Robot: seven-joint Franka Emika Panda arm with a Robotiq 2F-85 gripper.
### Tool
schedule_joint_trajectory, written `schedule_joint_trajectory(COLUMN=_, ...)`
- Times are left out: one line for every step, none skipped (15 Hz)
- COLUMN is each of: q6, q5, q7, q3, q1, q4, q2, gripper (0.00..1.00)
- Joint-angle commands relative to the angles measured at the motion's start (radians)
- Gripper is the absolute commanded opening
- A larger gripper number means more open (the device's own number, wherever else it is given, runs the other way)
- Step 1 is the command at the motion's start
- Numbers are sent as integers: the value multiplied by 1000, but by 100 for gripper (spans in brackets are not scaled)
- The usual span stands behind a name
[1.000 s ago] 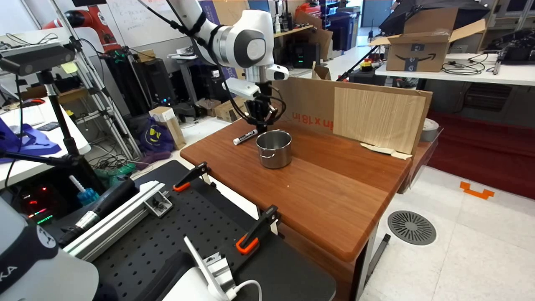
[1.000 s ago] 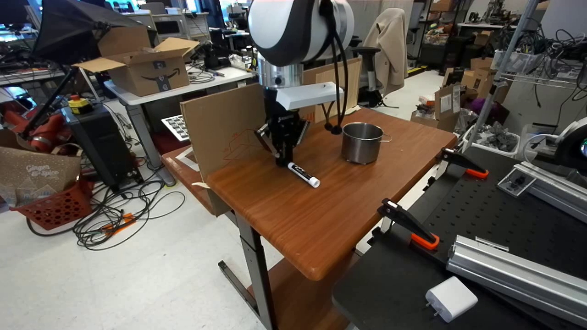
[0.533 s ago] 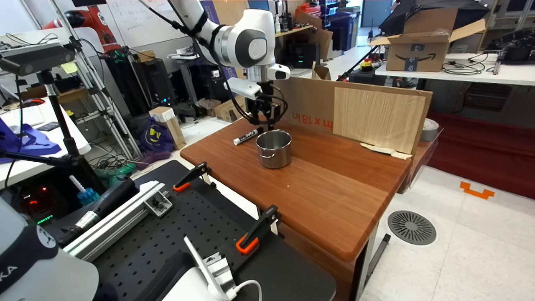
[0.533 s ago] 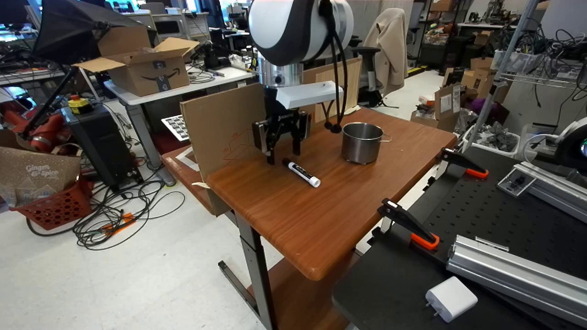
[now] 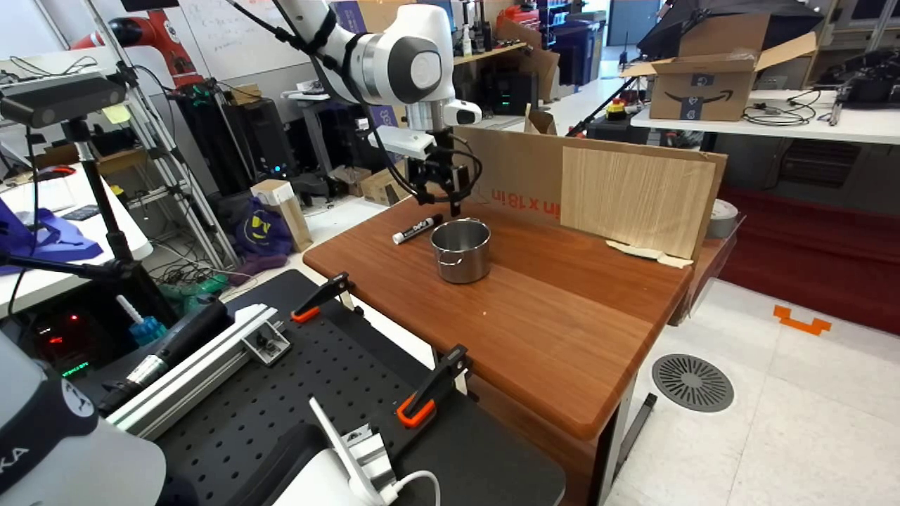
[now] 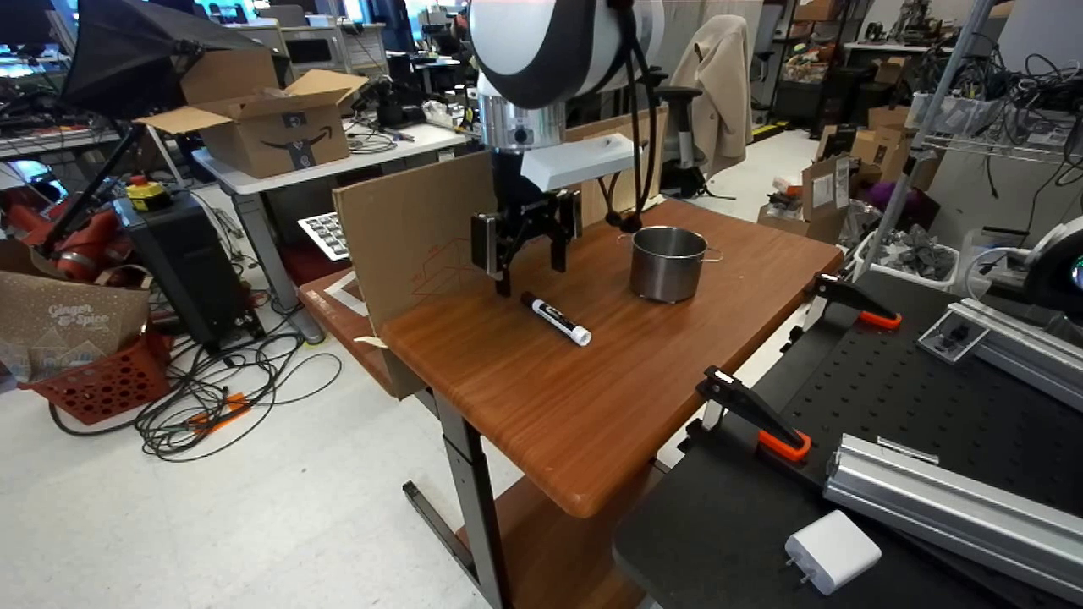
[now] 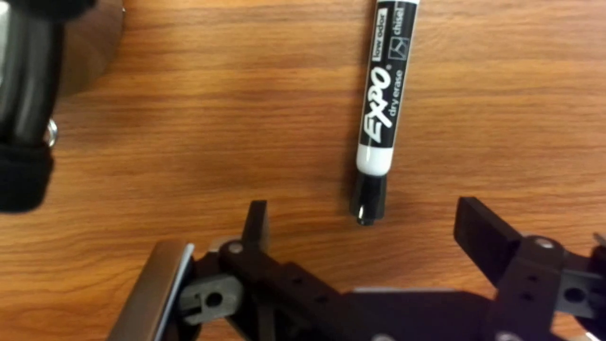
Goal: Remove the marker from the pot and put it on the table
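The marker [image 7: 382, 104], black and white with a dark cap, lies flat on the table [image 6: 541, 406]. Both exterior views show the marker [image 6: 558, 320] beside the pot [image 6: 667, 269], apart from it. In an exterior view the silver pot [image 5: 460, 253] stands upright on the reddish-brown tabletop; part of its side shows at the wrist view's upper left. My gripper [image 6: 531, 277] hangs above the table near the marker's capped end. In the wrist view the gripper [image 7: 362, 203] is open, its fingers wide apart and touching nothing; the cap appears between them, lower down on the wood.
A cardboard panel [image 6: 415, 228] stands along the table's far side, with a pale wood-grain board [image 5: 636, 200] against it. Clamps with orange ends [image 5: 434, 386] sit at the black perforated bench [image 5: 316, 379]. Black cables [image 7: 28, 94] hang beside the gripper.
A second ago my fingers were partly closed at the marker's capped end. They have since spread apart, and the gripper has risen a little. The marker stays lying on the table.
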Motion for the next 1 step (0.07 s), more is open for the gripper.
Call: schedule_joint_trajectory(q6=-2, q5=2, q7=-1, q3=-1, q1=1, q4=3, q2=4, gripper=100)
